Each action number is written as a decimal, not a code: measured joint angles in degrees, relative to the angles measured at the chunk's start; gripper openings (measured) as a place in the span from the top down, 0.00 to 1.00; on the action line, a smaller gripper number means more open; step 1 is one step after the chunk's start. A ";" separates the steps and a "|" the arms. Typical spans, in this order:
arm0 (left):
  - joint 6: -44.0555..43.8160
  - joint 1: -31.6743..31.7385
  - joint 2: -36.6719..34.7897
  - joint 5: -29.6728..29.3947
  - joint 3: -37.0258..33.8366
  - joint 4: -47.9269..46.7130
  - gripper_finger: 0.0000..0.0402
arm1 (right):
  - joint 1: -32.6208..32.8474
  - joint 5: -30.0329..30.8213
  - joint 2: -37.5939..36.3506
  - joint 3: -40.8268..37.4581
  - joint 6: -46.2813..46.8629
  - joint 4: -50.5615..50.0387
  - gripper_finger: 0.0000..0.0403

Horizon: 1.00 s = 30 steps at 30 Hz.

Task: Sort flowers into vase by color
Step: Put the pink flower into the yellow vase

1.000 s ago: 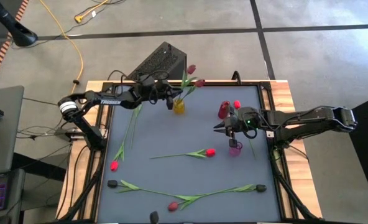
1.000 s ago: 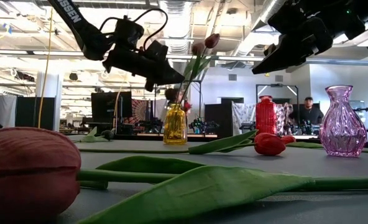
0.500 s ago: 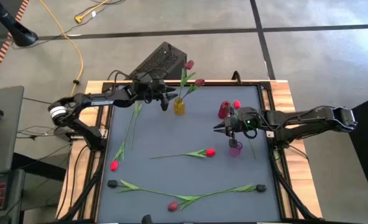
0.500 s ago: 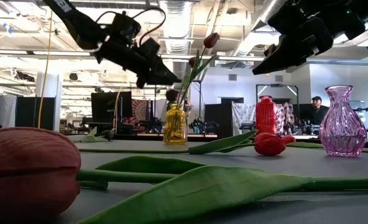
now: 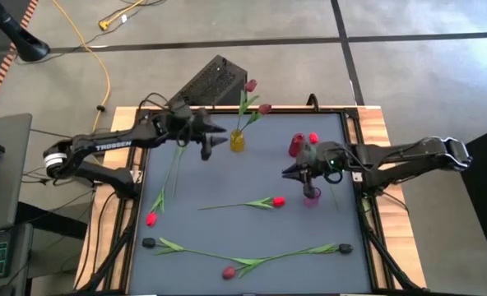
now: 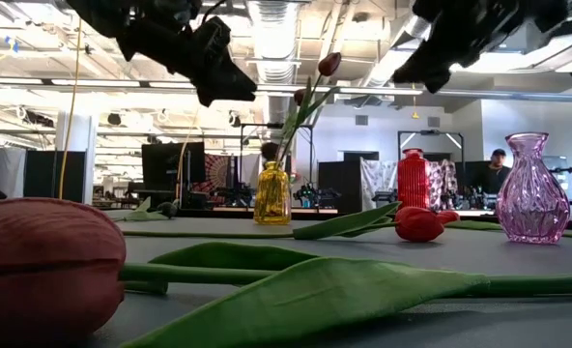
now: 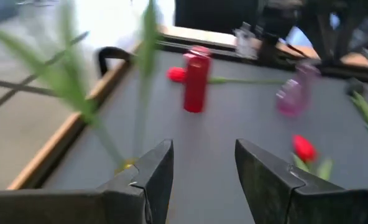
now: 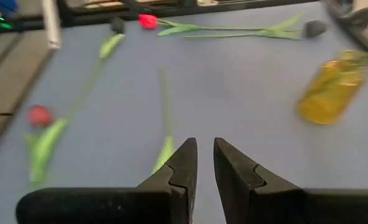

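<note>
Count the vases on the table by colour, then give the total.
yellow vase: 1
red vase: 1
pink vase: 1
Total: 3

We saw a yellow vase (image 5: 238,141), a red vase (image 5: 296,145) and a ribbed pink vase (image 6: 531,189) on the grey-blue table (image 5: 227,177) (stems green, heads red, maroon or black).
</note>
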 joint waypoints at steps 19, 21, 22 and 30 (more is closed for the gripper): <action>1.17 -28.61 0.11 -5.99 -7.99 9.91 0.60 | 31.25 5.73 14.82 6.53 33.63 1.46 0.80; 0.89 -30.89 0.12 -6.70 -9.55 13.98 0.60 | 32.87 5.73 18.87 9.41 34.51 -0.58 0.80; 0.98 -31.85 0.12 -6.75 -9.96 15.67 0.60 | 33.59 5.67 20.90 10.85 34.95 -2.59 0.80; 4.83 -37.25 0.12 -8.01 -10.19 20.40 0.60 | 36.22 0.52 33.41 19.08 40.65 -18.79 0.80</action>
